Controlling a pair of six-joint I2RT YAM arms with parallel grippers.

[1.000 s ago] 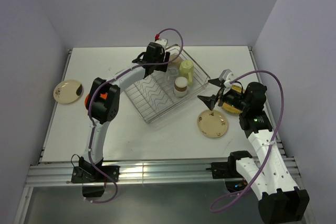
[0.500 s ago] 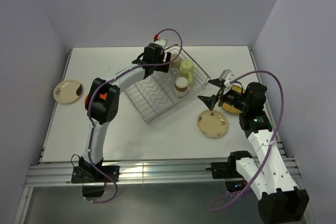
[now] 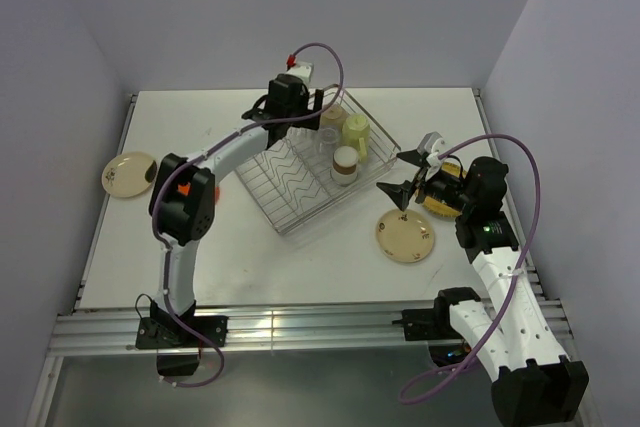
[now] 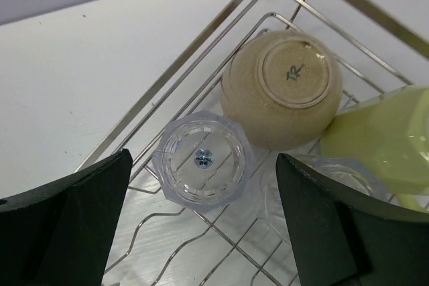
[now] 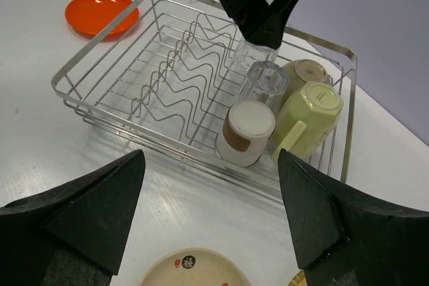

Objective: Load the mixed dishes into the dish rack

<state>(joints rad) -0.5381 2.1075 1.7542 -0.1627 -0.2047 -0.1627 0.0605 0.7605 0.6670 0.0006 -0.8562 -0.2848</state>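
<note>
Dish rack point(image 3: 285, 187), one, centre of the overhead view on the white counter point(image 3: 250, 267). It holds five pieces along its upper-right side: two clear glasses point(image 4: 203, 159), one beige bowl point(image 4: 281, 88) bottom-up, one pale-green mug point(image 4: 382, 138), one brown-and-white cup point(image 5: 247, 132). Loose on the counter are four plates: a cream plate point(image 3: 130, 174) at far left, another cream plate point(image 3: 406, 237) at lower right, one orange plate point(image 5: 102, 13), one yellow plate point(image 3: 440, 202) partly under the right arm. Left jaws wide apart above a glass, gripping nothing; right jaws wide apart and empty, beside the rack's right edge.
</note>
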